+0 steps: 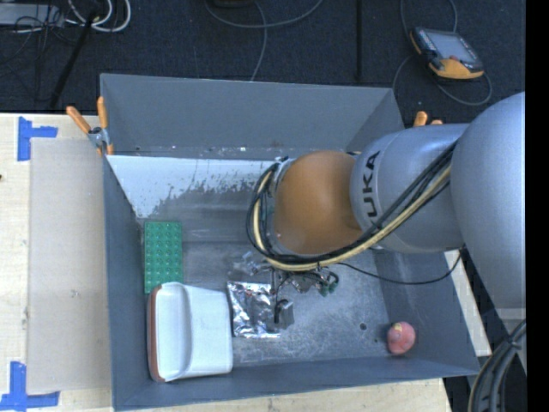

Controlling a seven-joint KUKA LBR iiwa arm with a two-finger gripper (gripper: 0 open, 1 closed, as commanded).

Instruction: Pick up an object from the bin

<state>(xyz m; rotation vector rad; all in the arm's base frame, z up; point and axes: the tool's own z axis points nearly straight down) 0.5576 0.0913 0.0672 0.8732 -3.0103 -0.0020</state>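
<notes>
Grey metal bin (257,118) on my screen: the arm's fingers (281,313) sit on a crumpled silver foil packet (247,314) mid-floor; I cannot tell whether spread or pinching.

Dark carpet floor (343,41) spreads beyond the gripper (283,309), far side of view, w/ thin cables (257,33) looping over it & two orange-black handheld devices (446,54). Pale wood desk (64,256) sits well to view-left of gripper. Light even.
</notes>
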